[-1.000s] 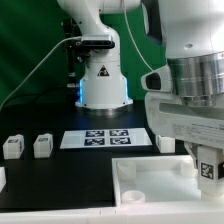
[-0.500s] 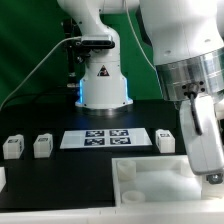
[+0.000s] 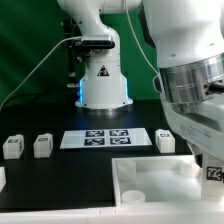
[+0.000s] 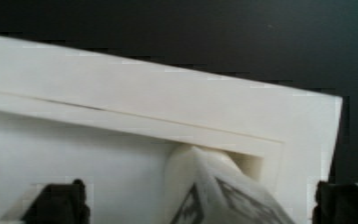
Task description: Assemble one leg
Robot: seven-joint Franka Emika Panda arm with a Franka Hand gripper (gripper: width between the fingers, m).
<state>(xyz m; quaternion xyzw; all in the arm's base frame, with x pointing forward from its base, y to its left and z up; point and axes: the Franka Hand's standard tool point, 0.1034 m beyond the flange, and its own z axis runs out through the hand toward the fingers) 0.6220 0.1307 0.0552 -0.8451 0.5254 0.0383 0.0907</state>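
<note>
One leg [image 4: 220, 190], a small white block with a marker tag, stands tilted in a corner of the large white tray-like part [image 4: 140, 90]. My gripper [image 4: 199, 200] straddles it, with a dark finger [image 4: 55, 200] on each side and a gap to the leg on both sides, so it is open. In the exterior view the gripper [image 3: 205, 160] hangs over the tray's [image 3: 150, 185] right end, and the leg's tag [image 3: 213, 172] shows just below it.
Three more legs lie on the black table: two at the exterior view's left [image 3: 12, 146] [image 3: 42, 145] and one by the marker board's right end [image 3: 166, 140]. The marker board [image 3: 105, 137] lies mid-table. The arm's base [image 3: 103, 75] stands behind it.
The wrist has turned about its own axis over the tray's right end. The leg's tag stays in about the same spot below the gripper.
</note>
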